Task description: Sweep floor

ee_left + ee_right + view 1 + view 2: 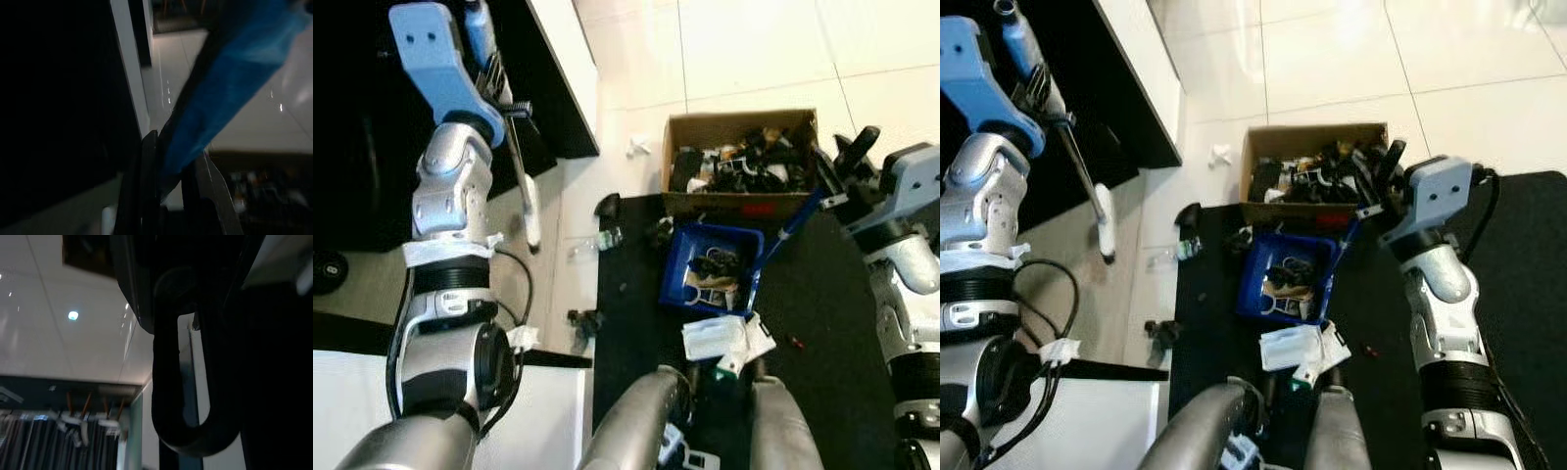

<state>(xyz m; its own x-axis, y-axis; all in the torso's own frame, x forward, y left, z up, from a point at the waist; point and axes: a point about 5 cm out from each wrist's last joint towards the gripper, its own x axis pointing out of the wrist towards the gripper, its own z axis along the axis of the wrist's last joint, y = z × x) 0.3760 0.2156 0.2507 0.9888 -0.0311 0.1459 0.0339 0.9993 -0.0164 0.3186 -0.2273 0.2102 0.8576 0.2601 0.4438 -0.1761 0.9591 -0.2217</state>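
Dustpan full, broom lifted: the sweep is near its tipping step.

Nearest, a white wrapper (724, 338) lies on the black mat (832, 323); beyond it the blue plastic dustpan (715, 269) holds swept scraps, its long blue handle (793, 230) clamped in the right hand (1381, 191). The left hand (504, 93) grips the grey broom stick (521, 166), head off the floor. Farther, the open cardboard box (741, 162) is full. Judgement: keep the pan level while lifting toward the box.

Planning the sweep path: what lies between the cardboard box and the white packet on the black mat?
In the left eye view, a blue bin of clutter sits between the cardboard box and the white packet.
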